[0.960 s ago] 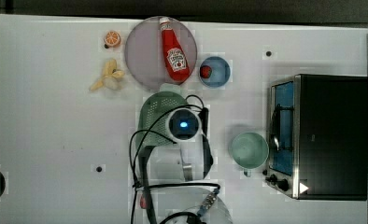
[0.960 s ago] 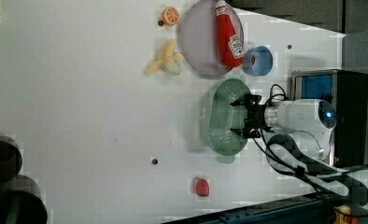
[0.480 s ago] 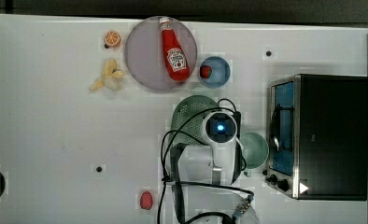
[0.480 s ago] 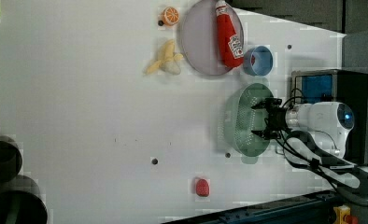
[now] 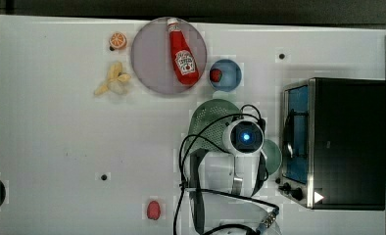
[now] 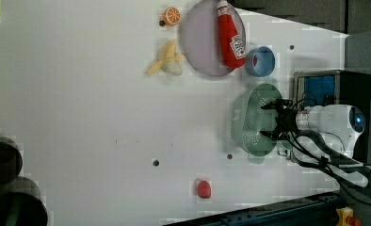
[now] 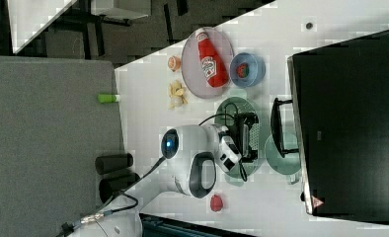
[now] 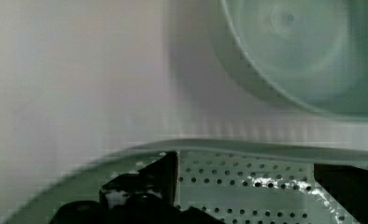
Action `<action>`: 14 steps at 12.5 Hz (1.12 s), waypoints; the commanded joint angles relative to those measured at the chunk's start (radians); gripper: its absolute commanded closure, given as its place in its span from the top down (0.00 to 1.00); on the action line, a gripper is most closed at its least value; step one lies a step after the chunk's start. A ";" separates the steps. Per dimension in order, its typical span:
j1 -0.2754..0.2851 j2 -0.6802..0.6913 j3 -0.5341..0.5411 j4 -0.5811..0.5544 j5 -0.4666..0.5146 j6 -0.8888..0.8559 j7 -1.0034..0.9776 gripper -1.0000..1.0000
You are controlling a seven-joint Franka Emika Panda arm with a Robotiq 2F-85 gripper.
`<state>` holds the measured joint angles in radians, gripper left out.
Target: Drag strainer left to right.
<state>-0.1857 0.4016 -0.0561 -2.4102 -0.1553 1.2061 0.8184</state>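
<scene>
Mint-green strainer (image 6: 254, 120) lies on the white table (image 6: 80, 117), just left of the toaster oven (image 6: 332, 89) in the left view | gripper (image 6: 274, 120), fingers spread wide, reaches inside its perforated bowl | round green cup (image 8: 294, 51) just beside its rim | blue bowl (image 6: 260, 61) near

Mint-green strainer (image 6: 252, 120) dotted with holes, red ketchup bottle (image 5: 182, 54), blue bowl (image 5: 226, 74), white table (image 5: 59, 137).
</scene>
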 commanded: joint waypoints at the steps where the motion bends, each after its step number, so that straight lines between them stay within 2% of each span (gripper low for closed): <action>1: 0.017 -0.053 0.042 0.024 -0.015 -0.020 -0.177 1.00; 4: 0.017 -0.170 0.099 0.038 -0.015 -0.177 -0.265 1.00; 9: 0.018 -0.404 0.179 0.189 0.011 -0.656 -0.371 1.00; 14: 0.017 -0.623 0.157 0.319 0.194 -0.965 -0.652 1.00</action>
<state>-0.1567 -0.2203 0.1569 -2.0742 0.0426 0.2542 0.2871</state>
